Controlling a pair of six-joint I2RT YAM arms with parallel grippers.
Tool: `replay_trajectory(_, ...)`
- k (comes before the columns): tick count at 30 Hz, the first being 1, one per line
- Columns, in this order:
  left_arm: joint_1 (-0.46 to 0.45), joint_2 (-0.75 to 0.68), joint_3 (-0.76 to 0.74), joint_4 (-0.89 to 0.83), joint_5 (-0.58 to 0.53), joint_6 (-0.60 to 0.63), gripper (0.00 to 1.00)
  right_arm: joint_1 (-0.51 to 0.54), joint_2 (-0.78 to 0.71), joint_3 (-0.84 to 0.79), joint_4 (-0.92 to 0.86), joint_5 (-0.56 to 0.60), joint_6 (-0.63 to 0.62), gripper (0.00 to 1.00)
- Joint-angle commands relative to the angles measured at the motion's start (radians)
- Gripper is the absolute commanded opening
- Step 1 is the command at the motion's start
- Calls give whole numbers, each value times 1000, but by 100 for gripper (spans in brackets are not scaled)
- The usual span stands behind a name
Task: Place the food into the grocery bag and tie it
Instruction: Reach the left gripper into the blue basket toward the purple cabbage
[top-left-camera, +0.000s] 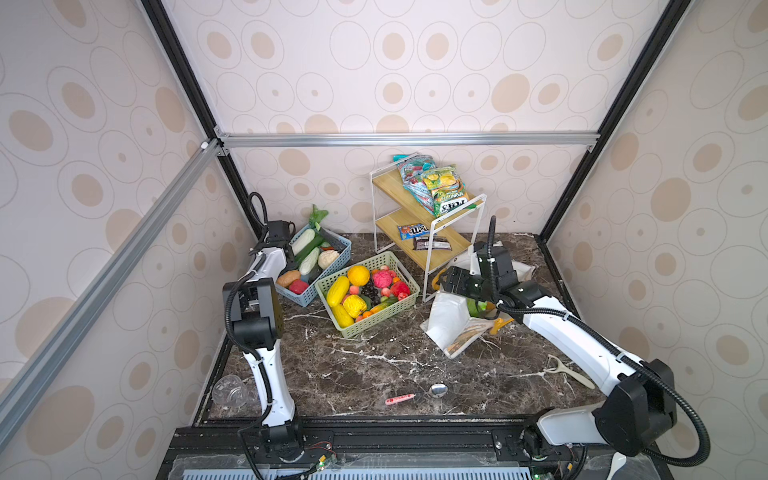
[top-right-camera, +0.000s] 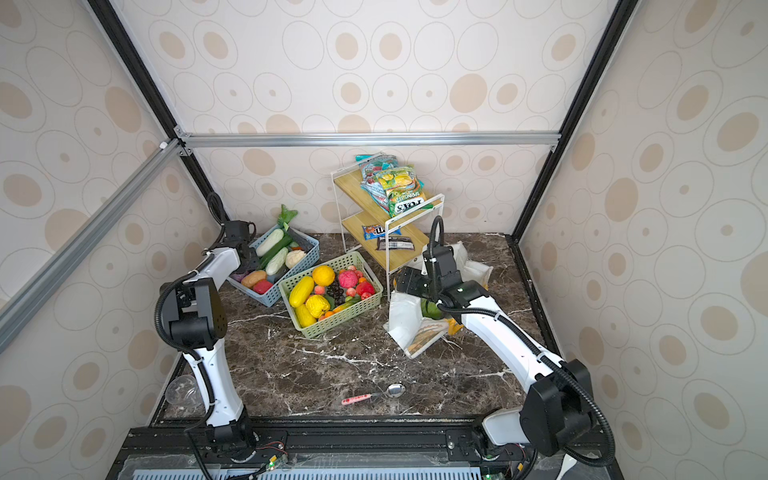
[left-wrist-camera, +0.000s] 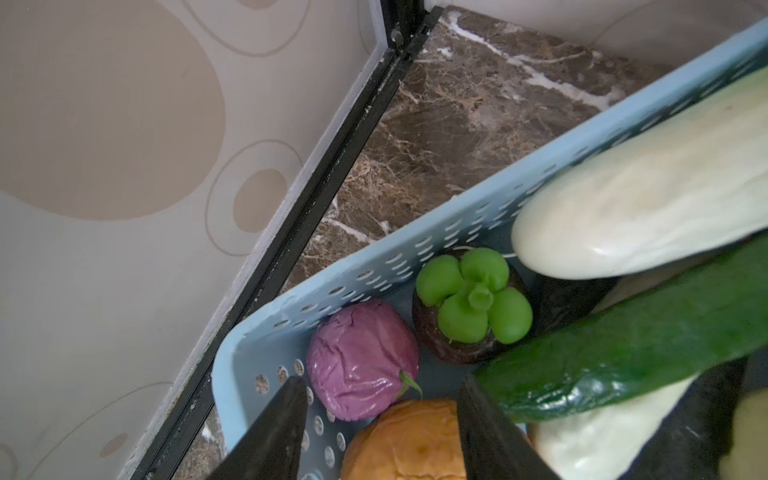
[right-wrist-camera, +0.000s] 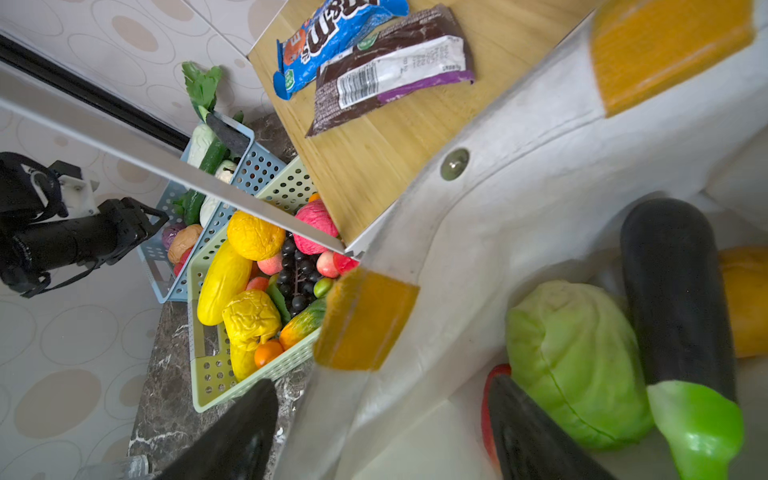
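Now, front edge of the table: on the dark marble table (top-left-camera: 374, 365) lie a metal spoon with a pink handle (top-left-camera: 415, 395) and, near the right edge, a white plastic peeler (top-left-camera: 570, 371); neither belongs to the job.
Grocery bag: the large white fabric grocery bag (top-left-camera: 446, 328) with yellow-orange straps lies slumped on the right part of the table, its mouth open.
Food inside it: a round light-green cabbage (right-wrist-camera: 573, 365), a long dark eggplant with a green cap (right-wrist-camera: 673, 291) and a red piece (right-wrist-camera: 491, 390), mostly hidden.
Right gripper: the right gripper (right-wrist-camera: 382, 382) hangs at the bag's mouth with jaws wide, one finger outside the rim and one inside; it holds nothing that I can see.
Middle: a pale-green slotted plastic basket (top-left-camera: 374, 325) full of fruit stands between the bag and the light-blue slotted plastic basket (top-left-camera: 332, 266).
Left gripper: the left gripper (left-wrist-camera: 382, 380) is over the blue basket's near corner, jaws about half apart, gripping nothing.
Deciding relation: the orange-brown oval piece (left-wrist-camera: 407, 444) lies right between these jaws, and the purple cabbage (left-wrist-camera: 361, 361) lies just beyond the tips. I cannot tell its long axis because the frame cuts it.
Judgement: the left arm is clearly the nearer one. It should descend, close, then carry the piece across the green basket to the bag.
Back edge: a white wire rack with wooden shelves (top-left-camera: 386, 183) holds snack packets.
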Motion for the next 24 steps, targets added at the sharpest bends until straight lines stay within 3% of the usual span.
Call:
replay_trajectory(1,4,37,54,-46,-18,31,56,14,16,40,-67,9,-12,82)
replay_trajectory(5,5,75,97,-67,-86,23,56,16,8,60,-106,25,-22,82)
replay_trajectory(14,6,165,184,-101,-89,1,55,16,-6,106,-168,70,-45,82)
replay_trajectory(24,5,198,221,-142,-90,-71,67,22,-8,158,-209,75,-15,82)
